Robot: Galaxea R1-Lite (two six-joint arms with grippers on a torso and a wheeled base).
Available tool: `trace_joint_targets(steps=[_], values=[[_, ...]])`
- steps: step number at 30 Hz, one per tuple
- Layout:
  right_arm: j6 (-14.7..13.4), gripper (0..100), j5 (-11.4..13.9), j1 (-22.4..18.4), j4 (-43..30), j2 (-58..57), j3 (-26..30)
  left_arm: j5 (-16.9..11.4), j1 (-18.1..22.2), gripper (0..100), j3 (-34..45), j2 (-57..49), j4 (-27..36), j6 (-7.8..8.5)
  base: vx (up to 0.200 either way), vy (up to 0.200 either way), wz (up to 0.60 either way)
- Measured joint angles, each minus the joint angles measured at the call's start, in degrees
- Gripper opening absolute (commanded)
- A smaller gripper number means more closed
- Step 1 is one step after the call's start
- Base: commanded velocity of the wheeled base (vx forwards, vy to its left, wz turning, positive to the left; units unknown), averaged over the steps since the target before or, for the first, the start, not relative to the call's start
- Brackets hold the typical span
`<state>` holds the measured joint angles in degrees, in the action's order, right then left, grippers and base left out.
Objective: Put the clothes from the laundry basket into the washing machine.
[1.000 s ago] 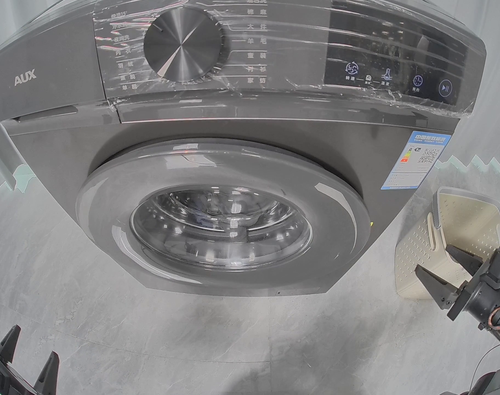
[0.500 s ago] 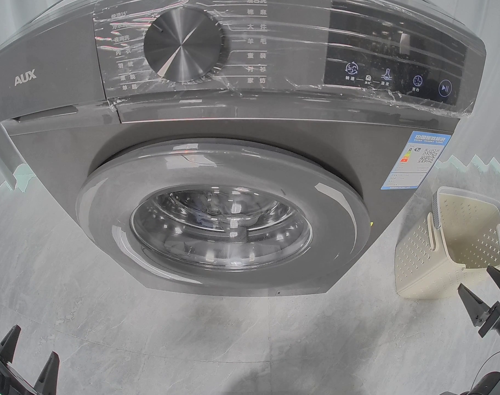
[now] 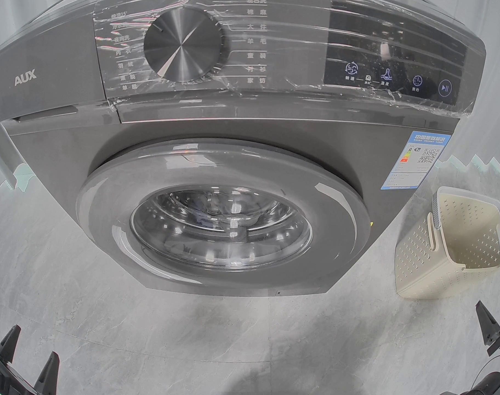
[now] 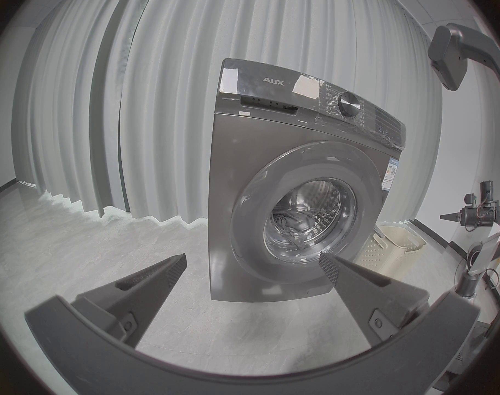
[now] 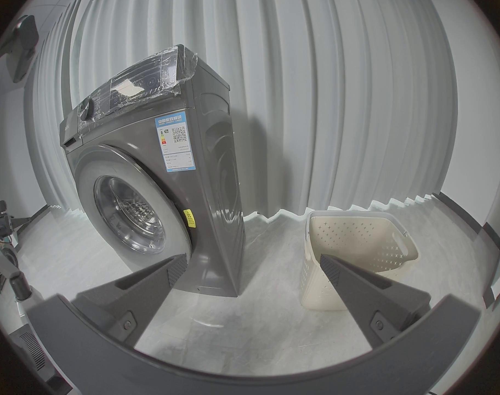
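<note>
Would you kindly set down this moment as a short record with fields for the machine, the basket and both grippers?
Machine: grey front-loading washing machine, facing the robot
Door: round glass door, shut
Drum: dark cloth seems to lie behind the glass
Basket: cream perforated plastic laundry basket, standing to the robot's right of the machine, looks empty
Left gripper: low, fingers open, holding nothing
Right gripper: low near the basket, fingers open, holding nothing

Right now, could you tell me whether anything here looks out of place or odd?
Only the crinkled plastic film over the washing machine's control panel stands out. The laundry basket stands upright beside the machine, apparently empty, and the door is shut.
</note>
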<state>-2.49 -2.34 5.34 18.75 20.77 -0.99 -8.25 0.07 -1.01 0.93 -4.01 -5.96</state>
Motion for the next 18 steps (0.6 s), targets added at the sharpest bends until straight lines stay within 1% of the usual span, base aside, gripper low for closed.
trace_joint_targets(steps=[6, 9, 13, 18], values=[[0.9, 100, 0.8, -2.8, -4.9, -6.1, 0.0, -0.1, 0.0, 100, 0.0, 0.0, 0.0, 0.06, 0.000, 0.000, 0.00], [1.6, 100, 2.3, -4.8, -8.4, -9.5, 0.0, -0.3, 0.0, 100, 0.0, 0.0, 0.0, 0.06, 0.000, 0.000, 0.00], [1.4, 100, 3.9, -6.8, -12.7, -13.0, 0.0, -0.5, 0.0, 100, 0.0, 0.0, 0.0, 0.09, 0.000, 0.000, 0.00], [1.1, 100, 4.1, -7.8, -13.9, -15.3, 0.0, -0.5, 0.0, 100, 0.0, 0.0, 0.0, 0.02, 0.000, 0.000, 0.00]])
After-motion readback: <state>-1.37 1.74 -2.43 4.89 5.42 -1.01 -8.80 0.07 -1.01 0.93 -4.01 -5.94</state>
